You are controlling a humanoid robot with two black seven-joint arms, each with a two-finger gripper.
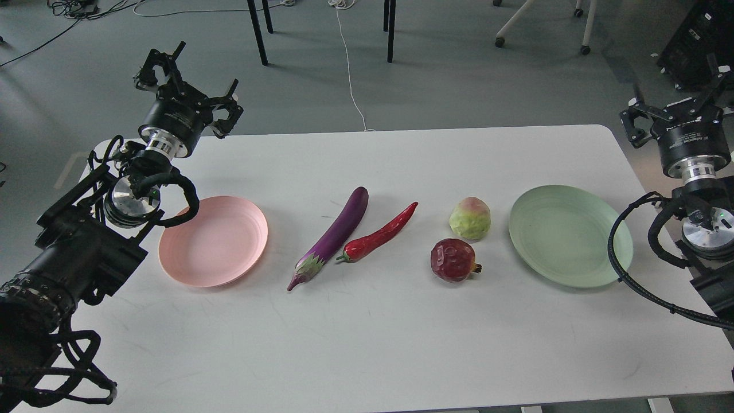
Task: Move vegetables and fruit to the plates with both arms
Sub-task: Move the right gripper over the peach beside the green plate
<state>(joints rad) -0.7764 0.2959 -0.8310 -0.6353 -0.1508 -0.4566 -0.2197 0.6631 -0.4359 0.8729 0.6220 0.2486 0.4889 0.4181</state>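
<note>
A purple eggplant (336, 234) and a red chili pepper (378, 235) lie side by side at the table's middle. To their right sit a yellow-green fruit (470, 218) and, nearer me, a dark red pomegranate (454, 260). The pink plate (213, 241) lies at the left and the mint green plate (570, 235) at the right, both bare. My left gripper (184, 74) is raised over the table's far left corner, open and holding nothing. My right gripper (676, 94) hangs past the table's right edge, its fingers spread and holding nothing.
The white table (367, 344) holds only these things. Behind it, on the grey floor, are black table legs (258, 31), a white cable (350, 69) and chair casters (499, 41). Black equipment (697, 40) stands at the far right.
</note>
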